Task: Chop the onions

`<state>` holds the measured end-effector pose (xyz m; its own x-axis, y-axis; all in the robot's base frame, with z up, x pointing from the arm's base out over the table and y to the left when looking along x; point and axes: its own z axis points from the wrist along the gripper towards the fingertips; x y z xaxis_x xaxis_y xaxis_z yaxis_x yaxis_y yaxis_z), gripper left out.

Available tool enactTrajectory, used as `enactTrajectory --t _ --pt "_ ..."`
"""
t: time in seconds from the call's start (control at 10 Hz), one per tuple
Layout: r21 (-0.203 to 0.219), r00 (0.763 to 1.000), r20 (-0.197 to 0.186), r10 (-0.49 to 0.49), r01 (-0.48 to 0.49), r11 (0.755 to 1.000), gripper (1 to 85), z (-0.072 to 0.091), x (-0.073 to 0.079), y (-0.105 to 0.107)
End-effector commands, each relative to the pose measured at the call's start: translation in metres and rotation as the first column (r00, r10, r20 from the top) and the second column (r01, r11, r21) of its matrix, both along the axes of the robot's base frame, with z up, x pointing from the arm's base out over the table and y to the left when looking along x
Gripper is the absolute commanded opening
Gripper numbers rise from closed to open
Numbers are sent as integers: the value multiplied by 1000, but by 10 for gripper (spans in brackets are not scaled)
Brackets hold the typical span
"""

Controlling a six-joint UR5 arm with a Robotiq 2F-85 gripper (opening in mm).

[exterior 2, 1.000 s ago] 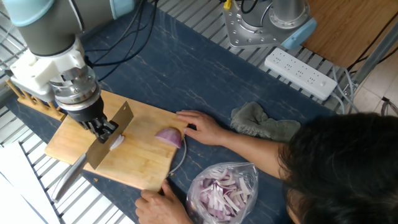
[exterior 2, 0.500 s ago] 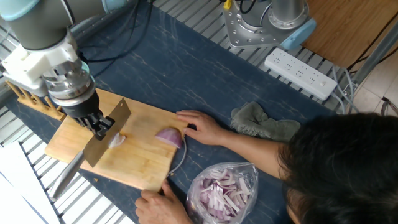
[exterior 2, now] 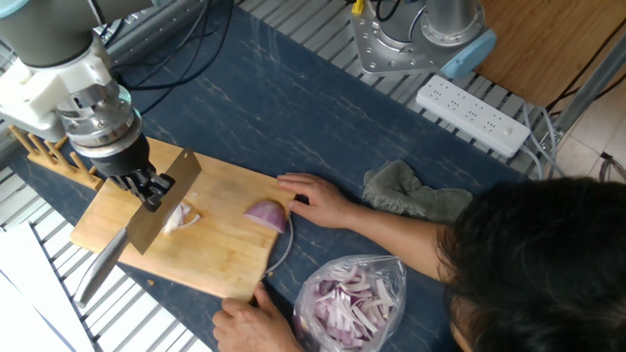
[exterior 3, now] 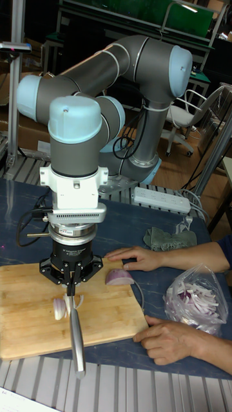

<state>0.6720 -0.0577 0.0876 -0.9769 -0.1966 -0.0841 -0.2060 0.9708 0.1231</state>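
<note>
I've pulled the gripper (exterior 2: 149, 188), clenched on the cleaver (exterior 2: 147, 217), leftward off the pale wedge (exterior 2: 180, 219); purple half (exterior 2: 265, 215) untouched.

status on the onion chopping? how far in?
Partway. Done: the small pale wedge lies partly in slices on the cutting board. In hand: the gripper has its jaws shut on the knife, blade beside those slices. Left: the purple half-dome sits whole, a person's hand next to it.
</note>
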Motion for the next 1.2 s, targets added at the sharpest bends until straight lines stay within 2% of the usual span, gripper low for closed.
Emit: enactTrajectory --t 0.0,0.3,0.6,0.8,0.9,1.1 --pt "-16 1000 11 -1 1 1000 10 -3 -3 6" --pt "-94 995 32 92 -89 992 10 3 -3 -4" --pt "-89 995 28 97 -94 992 10 8 -7 7" --pt "-111 990 17 140 -138 984 10 14 -15 11" --pt "-113 982 18 189 -186 976 10 15 -18 13" --pt "-139 950 31 310 -303 943 10 12 -16 12"
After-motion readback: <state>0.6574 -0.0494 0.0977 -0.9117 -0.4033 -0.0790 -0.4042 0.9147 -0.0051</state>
